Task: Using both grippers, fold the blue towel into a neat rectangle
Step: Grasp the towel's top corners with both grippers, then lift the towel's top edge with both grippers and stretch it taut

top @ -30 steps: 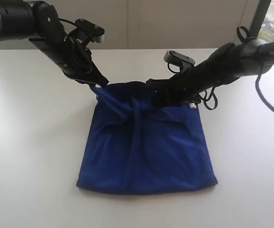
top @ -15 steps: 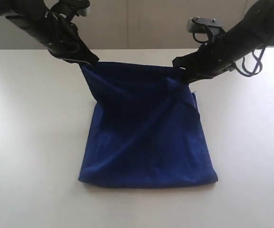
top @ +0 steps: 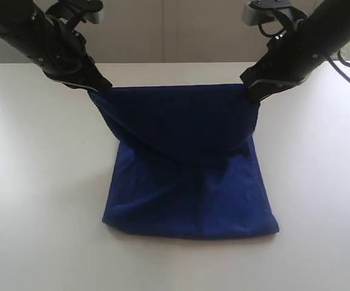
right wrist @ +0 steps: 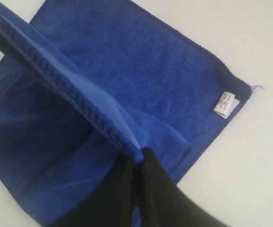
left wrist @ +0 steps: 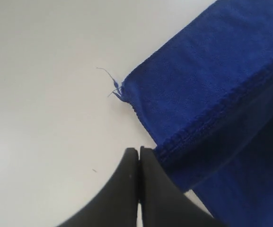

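The blue towel (top: 187,182) lies with its lower layer flat on the white table (top: 35,182). Its upper layer is lifted and hangs stretched between both grippers, sagging in the middle. My left gripper (top: 99,90) is shut on the upper layer's far left corner. In the left wrist view its fingertips (left wrist: 148,158) press together beside the towel's hem (left wrist: 212,113). My right gripper (top: 250,92) is shut on the far right corner. The right wrist view shows this gripper (right wrist: 136,158) pinching the towel's hemmed edge (right wrist: 70,94) above the flat layer, where a white label (right wrist: 224,103) sits at a corner.
Bare white tabletop surrounds the towel on all sides. A pale wall (top: 175,30) rises behind the table's far edge. Both black arms slope down from the upper left and upper right corners of the exterior view.
Both grippers have risen and moved apart. The towel's held edge, bunched and twisted before, is now pulled out straight between them.
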